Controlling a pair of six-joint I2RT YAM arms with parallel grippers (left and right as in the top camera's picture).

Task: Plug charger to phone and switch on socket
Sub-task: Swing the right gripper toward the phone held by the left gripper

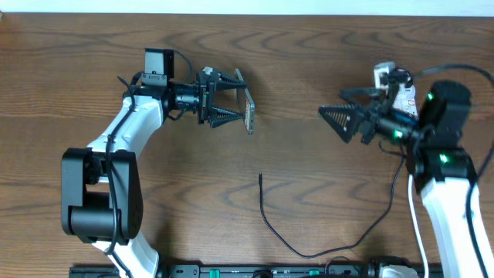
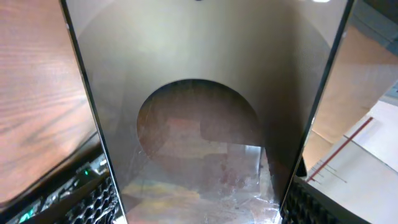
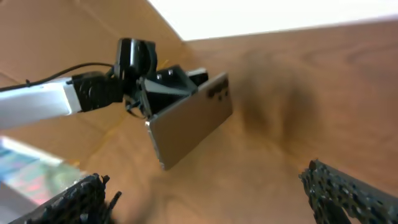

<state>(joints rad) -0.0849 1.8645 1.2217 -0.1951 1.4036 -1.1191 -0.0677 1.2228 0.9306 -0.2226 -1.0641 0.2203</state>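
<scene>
My left gripper is shut on the phone and holds it on edge above the table. In the left wrist view the phone's dark face with a brownish oval fills the frame between the fingers. The right wrist view shows the phone's grey back held by the left arm. My right gripper is open and empty, pointing left towards the phone, well apart from it; it is also open in its own view. The charger lies loose on the table, its plug tip at mid-table. The white socket shows partly behind the right gripper.
The robot bases and a black rail run along the front edge. The right arm's own cables hang beside its white base. Bare wooden table lies between the two grippers.
</scene>
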